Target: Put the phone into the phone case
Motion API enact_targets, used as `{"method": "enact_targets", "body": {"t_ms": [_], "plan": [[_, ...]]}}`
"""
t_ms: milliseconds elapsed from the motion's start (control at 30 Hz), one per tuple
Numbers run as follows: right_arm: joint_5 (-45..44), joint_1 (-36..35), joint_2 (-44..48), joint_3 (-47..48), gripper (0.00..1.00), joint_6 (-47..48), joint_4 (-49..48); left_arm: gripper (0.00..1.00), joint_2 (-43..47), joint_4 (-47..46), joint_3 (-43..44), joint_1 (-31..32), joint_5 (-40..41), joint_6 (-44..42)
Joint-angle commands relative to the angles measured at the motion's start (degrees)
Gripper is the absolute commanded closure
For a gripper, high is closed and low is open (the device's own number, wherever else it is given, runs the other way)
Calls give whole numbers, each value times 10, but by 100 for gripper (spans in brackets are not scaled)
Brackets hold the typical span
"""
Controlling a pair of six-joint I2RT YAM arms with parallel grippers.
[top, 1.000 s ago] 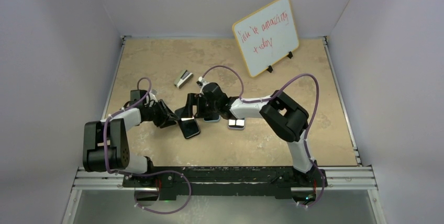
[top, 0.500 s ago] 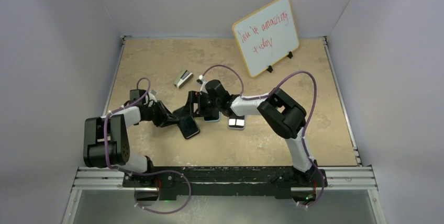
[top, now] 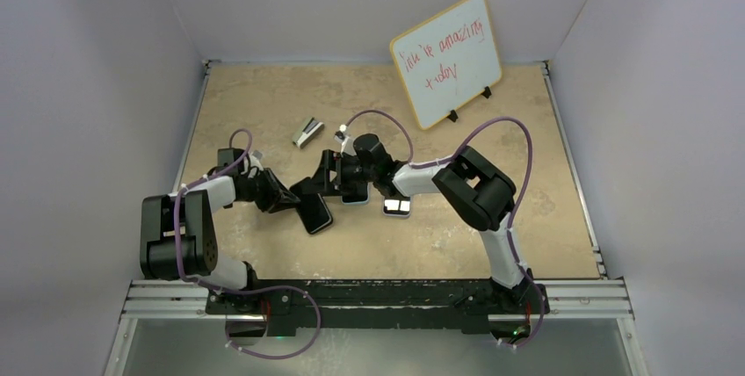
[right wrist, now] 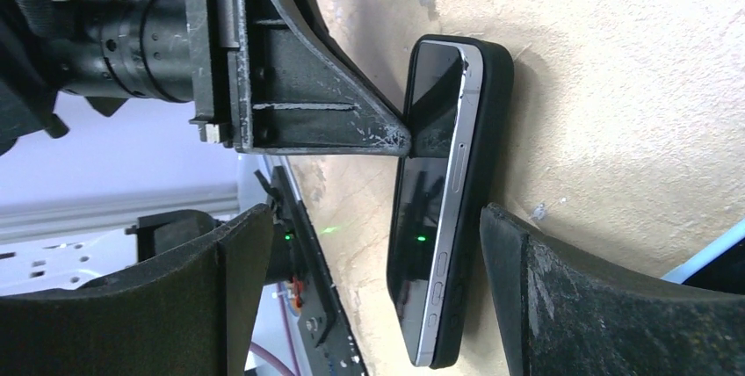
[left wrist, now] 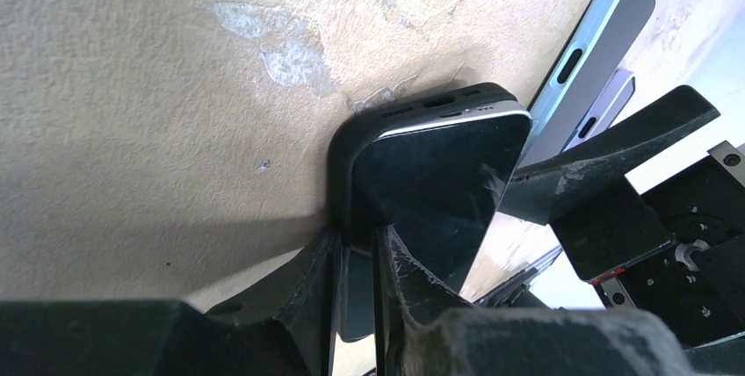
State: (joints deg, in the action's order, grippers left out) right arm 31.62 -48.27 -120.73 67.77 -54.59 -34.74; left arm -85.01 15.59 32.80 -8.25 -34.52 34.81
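The phone [top: 320, 216], dark screen up with a silver edge, lies in the black phone case [left wrist: 344, 174] on the table. Its silver side stands a little proud of the case wall in the right wrist view [right wrist: 444, 218]. My left gripper [top: 285, 201] is shut on one long side of the phone and case, with one finger [left wrist: 400, 271] on the screen and the other under the case. My right gripper [top: 318, 184] is open. Its fingers [right wrist: 562, 297] straddle one end of the phone without touching it.
A second phone in a light blue case [top: 356, 197] lies just to the right, under the right arm. A third phone is to its right. A stapler-like object [top: 307, 132] lies farther back, and a whiteboard [top: 446, 60] stands at the back right.
The right gripper has risen slightly and turned over the phone. The left gripper and the phone have barely moved. The left grip holds.
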Motion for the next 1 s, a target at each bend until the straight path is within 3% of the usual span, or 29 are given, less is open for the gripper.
{"method": "enact_targets", "body": {"t_ms": [0, 800, 967], "plan": [[99, -30, 20, 6, 14, -74, -171, 79, -9, -18, 11, 1, 37, -17], [96, -31, -5, 12, 20, -95, -209, 77, -11, 1, 25, 1, 46, -20], [109, -31, -18, 14, 25, -112, -239, 77, -12, 1, 27, 1, 46, -20]]}}
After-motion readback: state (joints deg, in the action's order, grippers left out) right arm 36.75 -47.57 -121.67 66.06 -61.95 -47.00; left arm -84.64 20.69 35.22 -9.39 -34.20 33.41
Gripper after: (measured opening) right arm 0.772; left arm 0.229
